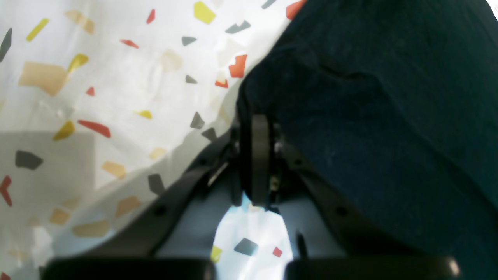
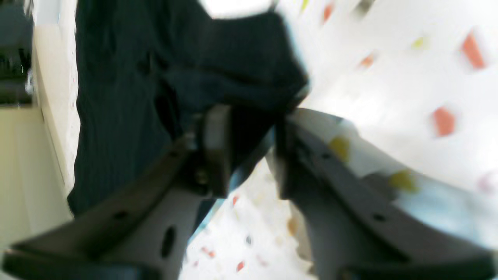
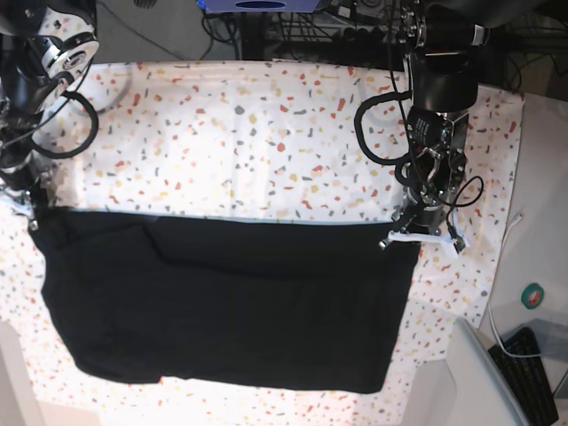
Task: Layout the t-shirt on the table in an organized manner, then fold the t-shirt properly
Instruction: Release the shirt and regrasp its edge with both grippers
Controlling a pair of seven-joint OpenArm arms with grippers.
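Note:
The black t-shirt is plain side up, its top edge stretched straight between my two grippers and its body spread over the near part of the flecked table. In the base view my left gripper holds the shirt's right top corner and my right gripper is closing on the left top corner. In the left wrist view the left gripper is shut on an edge of the shirt above the table. The right wrist view is blurred; the right gripper has black shirt cloth between its jaws.
The table's right edge is close to the left arm, with a round green-and-white object and a keyboard beyond it. Dark cables and stands line the far edge. The shirt's hem lies near the table's front edge.

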